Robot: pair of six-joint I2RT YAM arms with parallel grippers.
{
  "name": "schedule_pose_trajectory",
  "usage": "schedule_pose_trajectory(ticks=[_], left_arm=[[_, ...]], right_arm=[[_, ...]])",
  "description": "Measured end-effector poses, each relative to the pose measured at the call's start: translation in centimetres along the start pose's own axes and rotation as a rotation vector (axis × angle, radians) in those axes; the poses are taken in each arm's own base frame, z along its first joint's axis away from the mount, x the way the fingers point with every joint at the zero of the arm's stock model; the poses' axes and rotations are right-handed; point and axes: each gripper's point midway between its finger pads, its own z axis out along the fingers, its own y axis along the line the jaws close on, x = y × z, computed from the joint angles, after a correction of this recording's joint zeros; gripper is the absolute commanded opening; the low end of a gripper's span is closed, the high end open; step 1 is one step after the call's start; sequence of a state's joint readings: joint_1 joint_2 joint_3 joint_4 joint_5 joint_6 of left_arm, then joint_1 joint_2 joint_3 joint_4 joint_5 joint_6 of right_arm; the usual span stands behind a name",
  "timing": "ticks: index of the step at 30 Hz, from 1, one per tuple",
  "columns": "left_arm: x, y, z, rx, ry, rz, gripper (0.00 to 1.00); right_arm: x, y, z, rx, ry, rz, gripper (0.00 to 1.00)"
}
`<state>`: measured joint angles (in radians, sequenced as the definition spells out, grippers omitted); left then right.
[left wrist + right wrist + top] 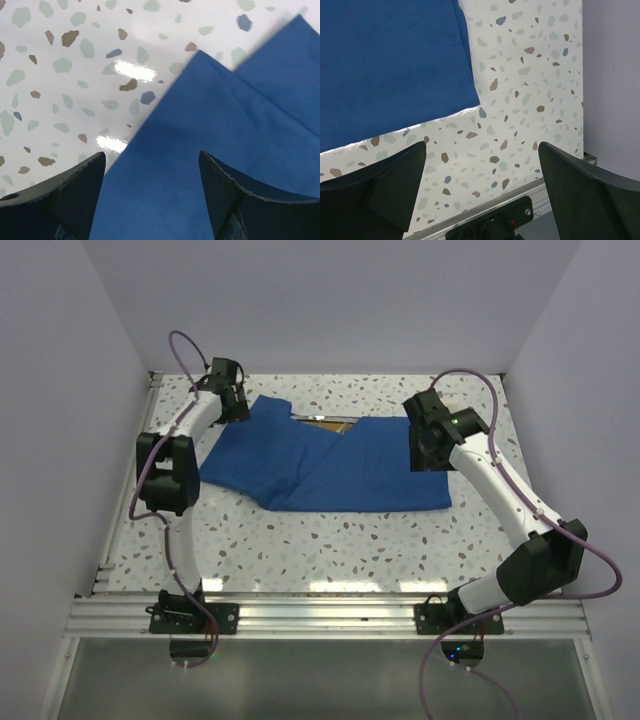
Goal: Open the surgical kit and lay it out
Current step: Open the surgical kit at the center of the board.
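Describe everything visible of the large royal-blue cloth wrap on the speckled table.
The royal-blue cloth wrap is matte fabric, folded, with overlapping flaps making diagonal edges. It lies flat on the speckled white table, wider than deep. A notch at its far edge shows an orange-brown sliver of the tray. The left gripper, open, straddles its far-left corner; contact cannot be told.

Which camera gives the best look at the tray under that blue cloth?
The top view. Only there does a sliver of the tray peek out, at the far edge of the cloth, between two flaps. Both wrist views show cloth and speckled table, but no tray.
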<state>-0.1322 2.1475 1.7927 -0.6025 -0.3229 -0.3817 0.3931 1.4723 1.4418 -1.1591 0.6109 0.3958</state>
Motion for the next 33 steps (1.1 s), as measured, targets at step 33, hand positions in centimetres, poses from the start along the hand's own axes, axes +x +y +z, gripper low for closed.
schedule_pose_trajectory(ticks=[33], left_arm=[[-2.1,-1.6,9.0,0.104,-0.028,-0.016,0.62]], right_arm=[[-1.2,3.4,2.7,0.047,0.116,-0.016,0.99]])
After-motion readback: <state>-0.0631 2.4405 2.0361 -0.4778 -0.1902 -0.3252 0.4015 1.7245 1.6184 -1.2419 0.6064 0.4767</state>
